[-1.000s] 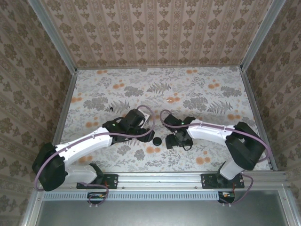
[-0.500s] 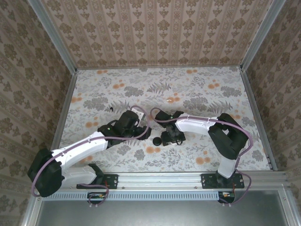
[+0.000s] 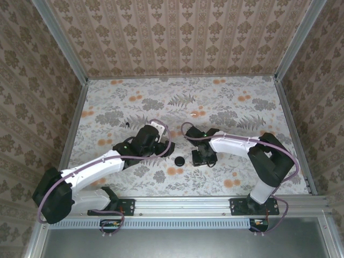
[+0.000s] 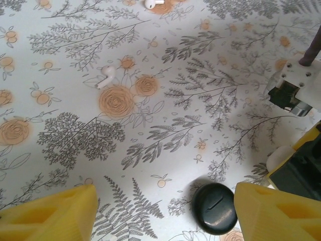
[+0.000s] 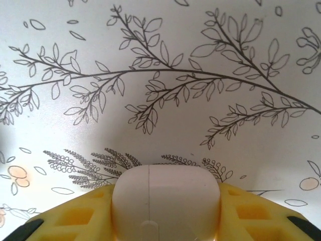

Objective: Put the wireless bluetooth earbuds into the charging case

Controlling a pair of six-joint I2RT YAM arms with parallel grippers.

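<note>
Right wrist: charging case (image 5: pixel 165 198) between fingers (image 5: pixel 93 203)

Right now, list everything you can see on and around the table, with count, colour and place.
earbuds: two, white, apart on the table beyond the left jaws
charging case: one, white, between the right jaws
disc: one, black, on the table between the arms
table: one, floral white, grey and orange
left arm: one, white, jaws yellow, open, empty
right arm: one, white, jaws yellow, shut on the charging case
</note>
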